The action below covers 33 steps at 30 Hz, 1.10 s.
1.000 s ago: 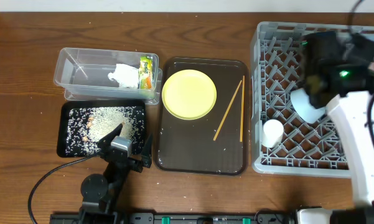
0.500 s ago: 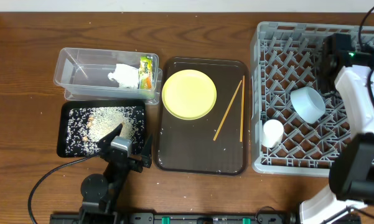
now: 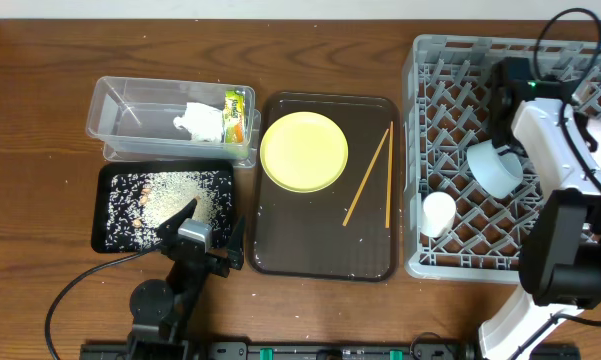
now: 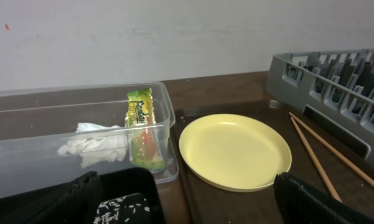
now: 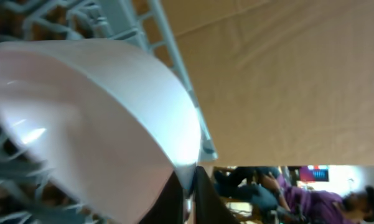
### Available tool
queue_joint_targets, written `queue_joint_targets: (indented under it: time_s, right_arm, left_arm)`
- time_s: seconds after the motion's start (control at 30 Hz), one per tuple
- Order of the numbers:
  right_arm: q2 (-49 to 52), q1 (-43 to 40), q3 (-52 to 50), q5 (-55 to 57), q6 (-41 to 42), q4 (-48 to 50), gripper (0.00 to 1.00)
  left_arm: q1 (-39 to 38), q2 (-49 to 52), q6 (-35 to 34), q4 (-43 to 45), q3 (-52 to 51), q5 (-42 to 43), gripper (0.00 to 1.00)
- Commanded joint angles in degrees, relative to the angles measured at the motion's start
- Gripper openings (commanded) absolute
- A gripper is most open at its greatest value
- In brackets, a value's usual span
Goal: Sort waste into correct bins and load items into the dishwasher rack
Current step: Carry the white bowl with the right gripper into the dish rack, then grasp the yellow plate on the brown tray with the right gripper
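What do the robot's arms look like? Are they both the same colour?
No. The left arm is black, with a grey metal block behind its gripper, black fingers and a black cable running off to the side. The right arm has smooth white shells with black joints, a tiny green light and thin black cables looping above it.

Left arm (image 3: 165, 300), at seven o'clock in the overhead view: matte black, with a round base joint, a small grey square block near the wrist, and a black cable (image 3: 80, 285) curving away toward eight o'clock. The left gripper (image 3: 217, 212) has two black tapered fingers (image 4: 323, 202). Right arm (image 3: 545, 140), at three o'clock: glossy white rounded shells, black joints, a green light (image 3: 529, 85), and thin black wires (image 3: 560, 20) looping at one o'clock.
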Motion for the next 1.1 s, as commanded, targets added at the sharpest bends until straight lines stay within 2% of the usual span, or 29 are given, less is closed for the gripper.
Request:
queue_joint_targets:
  time_s: [0.0,0.07,0.13,0.27,0.33,0.43,0.53,0.7,0.83,0.93,1.07]
  right_arm:
    - [0.2,2.9,0.2,-3.3,-0.8,-1.1,0.27]
    - [-0.7,4.1,0.8,-7.3,-0.5,-2.6,0.52]
    - [-2.6,4.9,2.2,-13.5,2.6,-4.9,0.58]
    - [-8.1,6.0,6.4,-34.4,0.3,-7.6,0.57]
    - [-11.3,7.6,7.8,-50.9,-4.3,-7.8,0.54]
    - [-14.8,11.7,7.8,-72.9,-4.9,-7.5,0.5]
    - [-15.6,17.4,7.7,-84.5,-2.8,-6.3,0.5]
    - [-12.3,28.8,6.1,-80.5,7.8,-1.4,0.51]
    - [-6.0,36.2,4.6,-68.0,19.2,5.0,0.55]
    - [-0.7,37.7,4.6,-63.1,24.1,8.8,0.54]
    - [5.6,37.3,4.6,-63.3,26.8,11.6,0.52]
  left_arm:
    - [-0.2,-0.4,0.1,-0.8,-1.6,0.5,0.91]
    - [-0.2,-0.4,0.1,-0.8,-1.6,0.5,0.91]
    - [-0.2,-0.4,0.1,-0.8,-1.6,0.5,0.91]
    - [-0.2,-0.4,0.1,-0.8,-1.6,0.5,0.91]
    - [-0.2,-0.4,0.1,-0.8,-1.6,0.5,0.91]
    - [-0.2,-0.4,0.1,-0.8,-1.6,0.5,0.91]
    - [-0.2,-0.4,0.1,-0.8,-1.6,0.5,0.91]
    - [-0.2,-0.4,0.1,-0.8,-1.6,0.5,0.91]
    - [-0.2,-0.4,0.1,-0.8,-1.6,0.5,0.91]
    - [-0.2,-0.4,0.1,-0.8,-1.6,0.5,0.91]
    - [-0.2,-0.4,0.1,-0.8,-1.6,0.5,0.91]
